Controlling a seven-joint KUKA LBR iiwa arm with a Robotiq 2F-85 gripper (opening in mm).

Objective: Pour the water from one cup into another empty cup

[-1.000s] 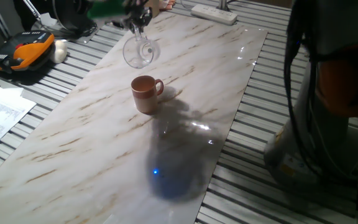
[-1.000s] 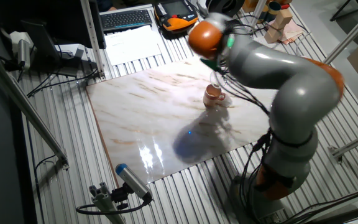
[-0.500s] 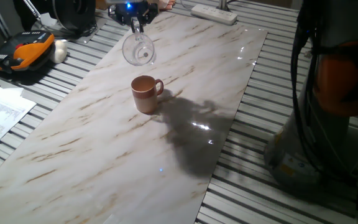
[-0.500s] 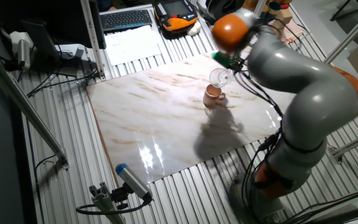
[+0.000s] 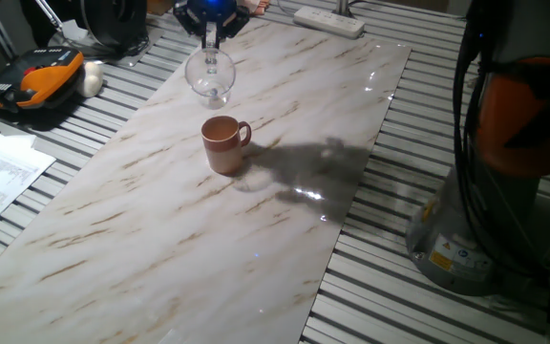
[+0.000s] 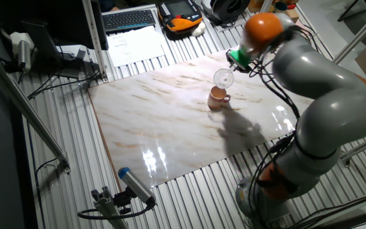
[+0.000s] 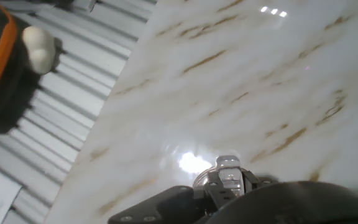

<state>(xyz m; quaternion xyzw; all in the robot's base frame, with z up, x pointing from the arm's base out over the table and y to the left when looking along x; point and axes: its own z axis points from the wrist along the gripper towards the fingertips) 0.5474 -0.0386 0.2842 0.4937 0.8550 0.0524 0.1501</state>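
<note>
- The end effector [image 5: 210, 33] grips the glass mug [image 5: 209, 76], tilted only slightly above the counter [image 5: 160, 220], just beyond the brown mug [image 5: 222, 144].
- Judged: bring the glass rim over the brown mug's opening before tilting further, slowly.
- Water isn't discernible; no legible writing.

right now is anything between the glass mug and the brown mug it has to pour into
Nothing visible. The glass mug hangs in the hand above the marble board, and only bare board lies between it and the brown mug.
</note>
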